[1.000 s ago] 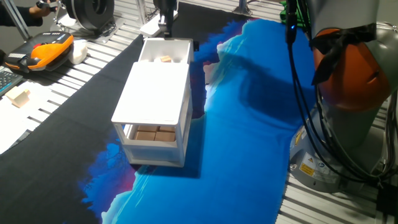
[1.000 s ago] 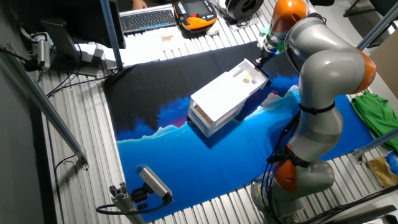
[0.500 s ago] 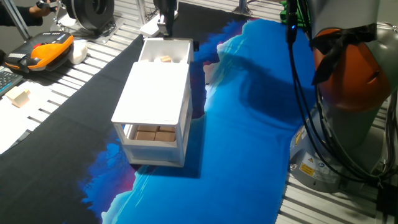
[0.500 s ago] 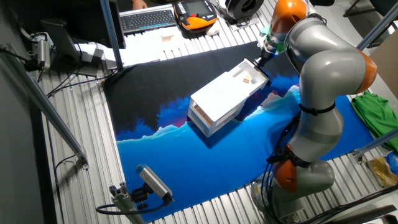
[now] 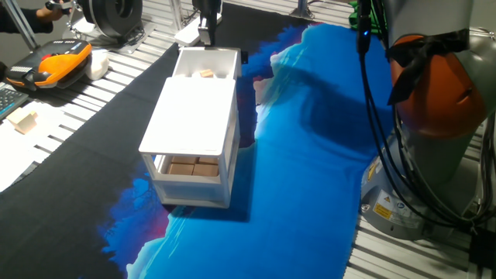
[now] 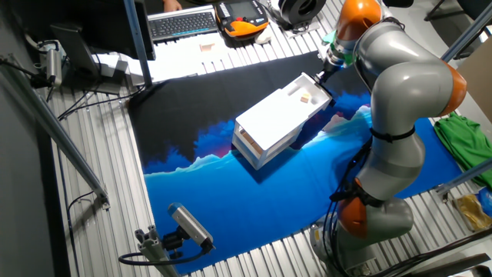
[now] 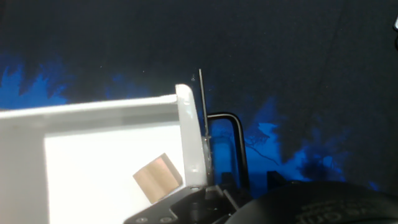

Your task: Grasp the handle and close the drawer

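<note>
White drawer (image 5: 204,63) open; tool (image 5: 205,31) at handle (image 7: 229,142), fingers hidden, grip unclear.

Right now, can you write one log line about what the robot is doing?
phase: at handle | drawer: open, one tan block inside | handle: black, beside gripper | grip: unclear

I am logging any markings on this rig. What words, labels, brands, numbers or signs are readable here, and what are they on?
None can be read.
Yellow warning stickers on the robot base: too small and blurred.
Keyboard keys: too small.
Orange handheld controller: no legible text.
White cabinet and drawer: no markings visible.
</note>
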`<state>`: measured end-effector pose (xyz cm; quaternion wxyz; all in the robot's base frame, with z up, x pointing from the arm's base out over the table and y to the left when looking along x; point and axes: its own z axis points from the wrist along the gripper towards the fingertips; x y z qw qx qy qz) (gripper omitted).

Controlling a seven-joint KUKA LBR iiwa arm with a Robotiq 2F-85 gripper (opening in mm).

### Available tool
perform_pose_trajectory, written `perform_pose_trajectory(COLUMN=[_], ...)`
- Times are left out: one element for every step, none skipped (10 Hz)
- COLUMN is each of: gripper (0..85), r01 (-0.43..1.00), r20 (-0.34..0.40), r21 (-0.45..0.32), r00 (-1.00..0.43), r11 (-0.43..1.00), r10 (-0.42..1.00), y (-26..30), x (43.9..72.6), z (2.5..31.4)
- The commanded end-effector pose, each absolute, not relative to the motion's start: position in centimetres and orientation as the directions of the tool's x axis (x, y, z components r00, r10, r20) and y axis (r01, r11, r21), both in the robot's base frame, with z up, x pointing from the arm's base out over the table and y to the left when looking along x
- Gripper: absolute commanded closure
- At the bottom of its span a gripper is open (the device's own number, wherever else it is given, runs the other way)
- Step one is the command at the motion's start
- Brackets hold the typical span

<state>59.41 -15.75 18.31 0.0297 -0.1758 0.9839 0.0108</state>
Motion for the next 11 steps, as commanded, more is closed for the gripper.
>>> perform_pose_trajectory(gripper=[51.0, 51.0, 51.0, 51.0, 51.0, 68.0, 68.0, 68.0, 68.0, 68.0, 68.0], r01=[-0.352, -0.358, -0.36, -0.36, -0.363, -0.363, -0.364, -0.365, -0.367, -0.365, -0.361], r20=[-0.062, -0.062, -0.06, -0.058, -0.055, -0.054, -0.053, -0.051, -0.051, -0.051, -0.05], r21=[0.009, 0.004, -0.002, -0.008, -0.011, -0.014, -0.016, -0.018, -0.018, -0.018, -0.022], r00=[-0.934, -0.932, -0.931, -0.931, -0.93, -0.93, -0.93, -0.929, -0.929, -0.929, -0.931], r11=[0.936, 0.934, 0.933, 0.933, 0.932, 0.932, 0.931, 0.931, 0.93, 0.931, 0.932], r10=[-0.351, -0.357, -0.36, -0.36, -0.363, -0.363, -0.364, -0.366, -0.367, -0.366, -0.361], y=[-15.81, -15.81, -15.82, -15.81, -15.84, -15.85, -15.88, -15.91, -15.92, -15.93, -15.94], x=[59.42, 59.42, 59.41, 59.41, 59.42, 59.4, 59.36, 59.32, 59.31, 59.29, 59.26], z=[18.34, 18.34, 18.32, 18.29, 18.22, 18.14, 18.05, 17.93, 17.8, 17.79, 17.86])
